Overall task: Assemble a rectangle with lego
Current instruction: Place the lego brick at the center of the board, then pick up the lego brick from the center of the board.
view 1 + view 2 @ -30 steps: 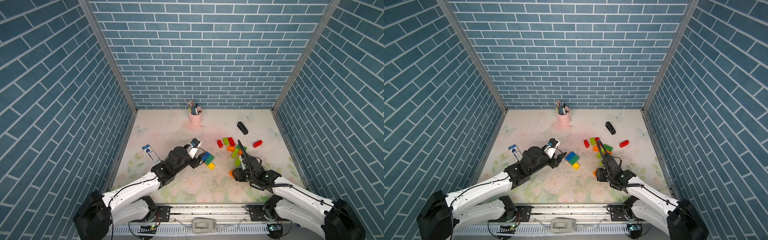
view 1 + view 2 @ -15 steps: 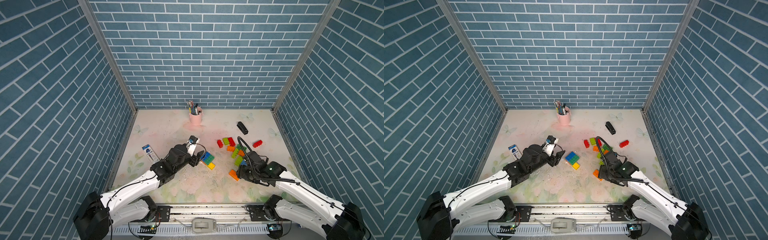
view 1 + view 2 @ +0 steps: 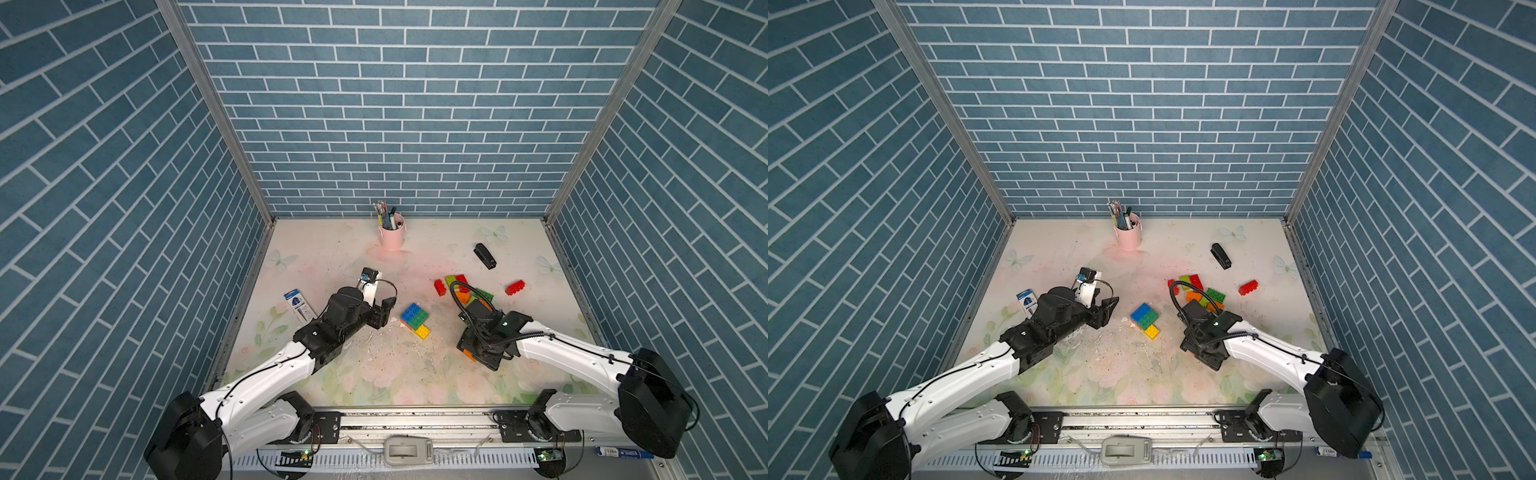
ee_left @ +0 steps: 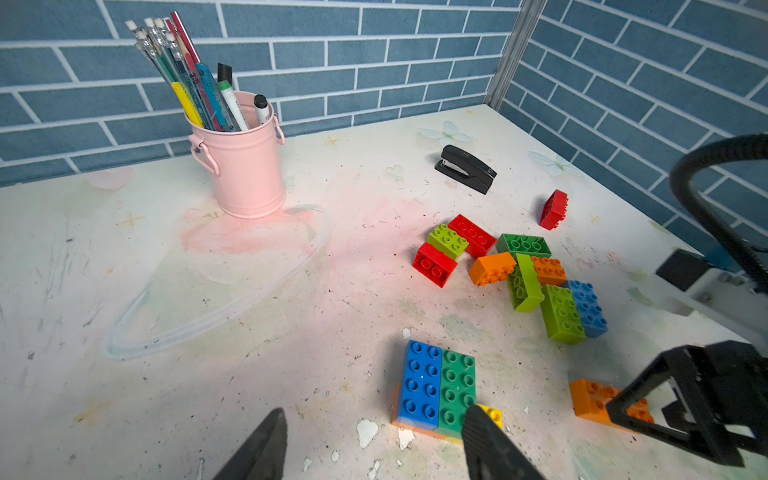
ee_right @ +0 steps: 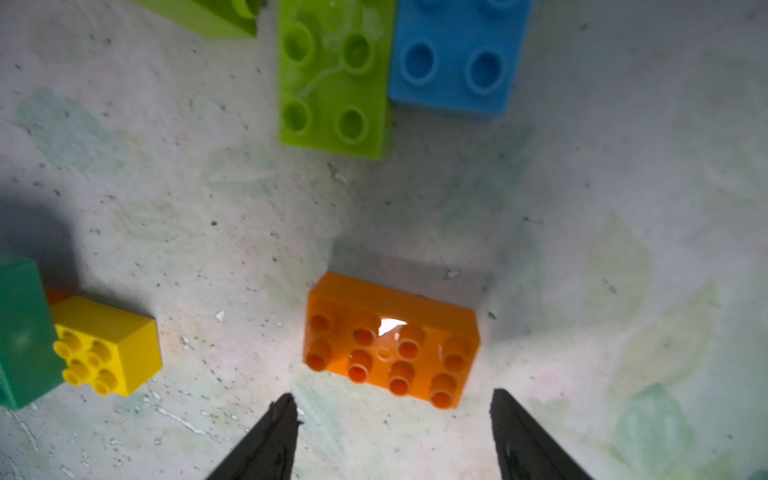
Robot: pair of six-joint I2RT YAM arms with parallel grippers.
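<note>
A joined lego slab (image 3: 415, 320) (image 4: 436, 386) of blue, green and yellow bricks on an orange layer lies mid-table. My left gripper (image 4: 374, 415) (image 3: 384, 313) is open and empty just left of it, one fingertip (image 4: 471, 411) in front of the slab's green edge. A single orange brick (image 5: 390, 353) (image 4: 594, 399) lies studs up on the table. My right gripper (image 5: 392, 397) (image 3: 478, 353) hovers open over it, tips just short of the brick. Loose lego (image 3: 461, 286) (image 4: 519, 270) in red, lime, green, orange and blue is piled behind. One red brick (image 3: 515, 287) lies apart.
A pink pencil cup (image 3: 392, 235) stands at the back centre and a black stapler (image 3: 484, 255) at the back right. A blue-and-white box (image 3: 300, 306) lies by the left wall. Brick-patterned walls close three sides.
My right gripper has opened wider and the wrist has turned over the orange brick, which now lies free on the table. The left arm has moved a little.
</note>
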